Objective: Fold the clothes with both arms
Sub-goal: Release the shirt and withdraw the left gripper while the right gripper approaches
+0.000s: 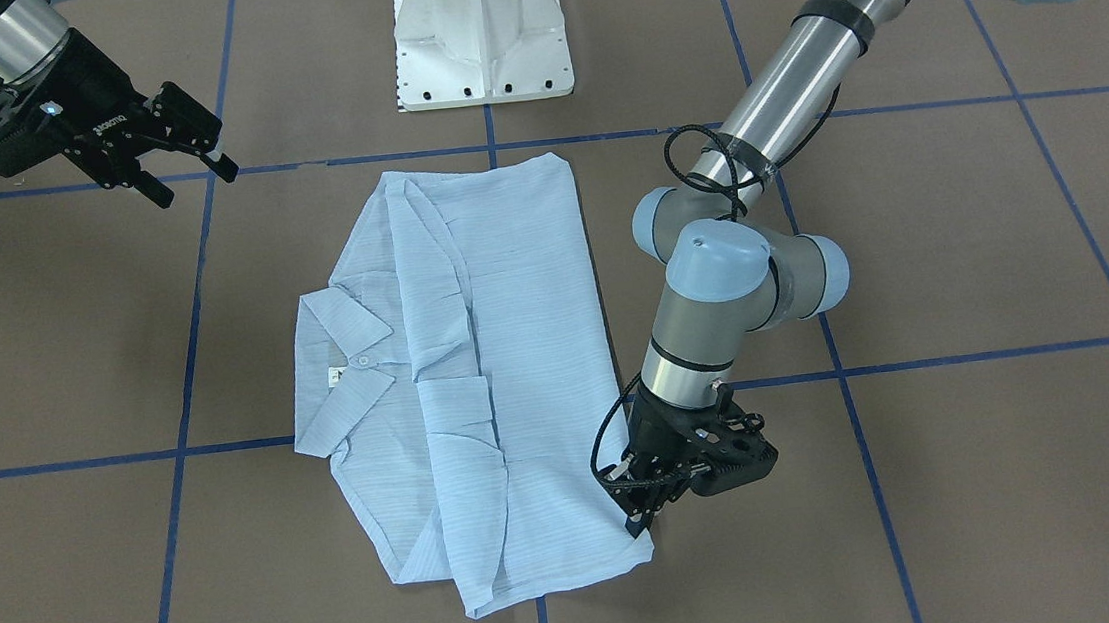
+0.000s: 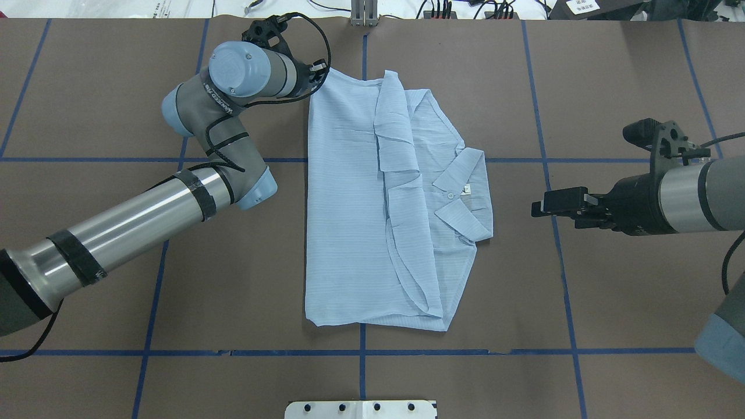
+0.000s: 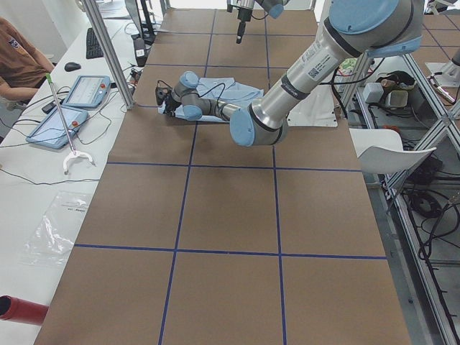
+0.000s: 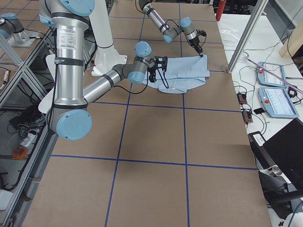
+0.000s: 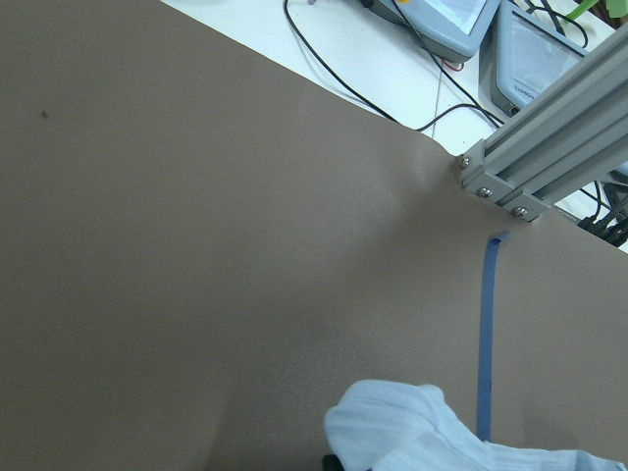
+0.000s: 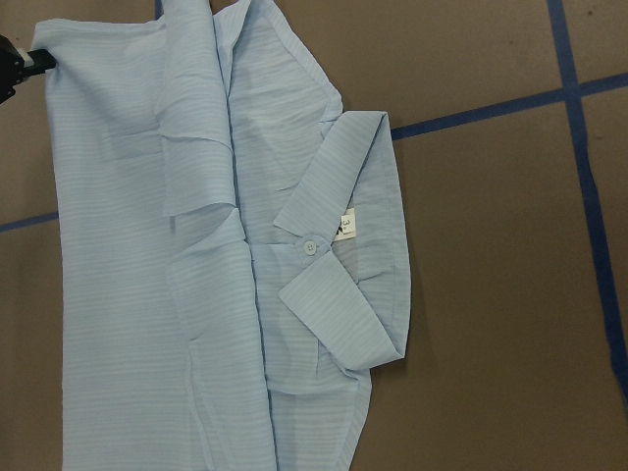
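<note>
The pale blue striped shirt (image 1: 518,355) (image 2: 349,221) lies flat mid-table, sleeves folded in, its collar (image 2: 460,198) toward my right arm. My left gripper (image 1: 637,525) (image 2: 321,68) is down at the shirt's far hem corner, shut on the cloth. That pinched corner bunches at the bottom of the left wrist view (image 5: 392,432). My right gripper (image 1: 192,181) (image 2: 538,206) hovers open beyond the collar, apart from the shirt and holding nothing. The right wrist view looks down on the shirt (image 6: 128,294), with a black left fingertip (image 6: 15,64) at its corner.
The white pedestal base (image 1: 480,37) stands at the robot's side of the brown table, which is crossed by blue tape lines (image 2: 361,352). An aluminium post (image 5: 549,128) rises at the far edge. A person (image 3: 18,57) and tablets (image 3: 79,93) are at the side bench.
</note>
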Controlling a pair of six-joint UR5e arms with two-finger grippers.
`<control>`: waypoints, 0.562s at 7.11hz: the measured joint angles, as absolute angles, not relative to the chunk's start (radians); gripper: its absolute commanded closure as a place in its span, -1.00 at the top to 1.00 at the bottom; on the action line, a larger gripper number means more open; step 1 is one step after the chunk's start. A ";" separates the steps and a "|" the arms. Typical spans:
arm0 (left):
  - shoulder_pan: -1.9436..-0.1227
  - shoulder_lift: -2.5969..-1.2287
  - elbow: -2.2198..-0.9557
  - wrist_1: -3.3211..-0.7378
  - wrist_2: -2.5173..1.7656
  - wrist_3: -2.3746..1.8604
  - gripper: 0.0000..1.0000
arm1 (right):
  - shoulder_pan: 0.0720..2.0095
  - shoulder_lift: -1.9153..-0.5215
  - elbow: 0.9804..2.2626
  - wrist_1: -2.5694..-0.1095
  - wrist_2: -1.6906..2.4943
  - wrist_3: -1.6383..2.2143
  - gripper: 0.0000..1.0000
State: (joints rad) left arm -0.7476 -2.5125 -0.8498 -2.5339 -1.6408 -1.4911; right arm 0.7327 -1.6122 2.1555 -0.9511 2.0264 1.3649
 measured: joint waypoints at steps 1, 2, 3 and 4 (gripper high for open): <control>-0.746 -2.512 -0.843 -2.545 -1.636 -1.480 1.00 | 0.731 -1.602 2.150 -0.951 2.025 1.364 1.00; -0.747 -2.511 -0.843 -2.549 -1.634 -1.471 1.00 | 0.730 -1.582 2.138 -0.954 2.023 1.363 1.00; -0.756 -2.510 -0.846 -2.550 -1.635 -1.452 1.00 | 0.728 -1.558 2.124 -0.959 2.022 1.362 1.00; -0.774 -2.496 -0.861 -2.546 -1.651 -1.415 1.00 | 0.725 -1.533 2.106 -0.963 2.021 1.360 1.00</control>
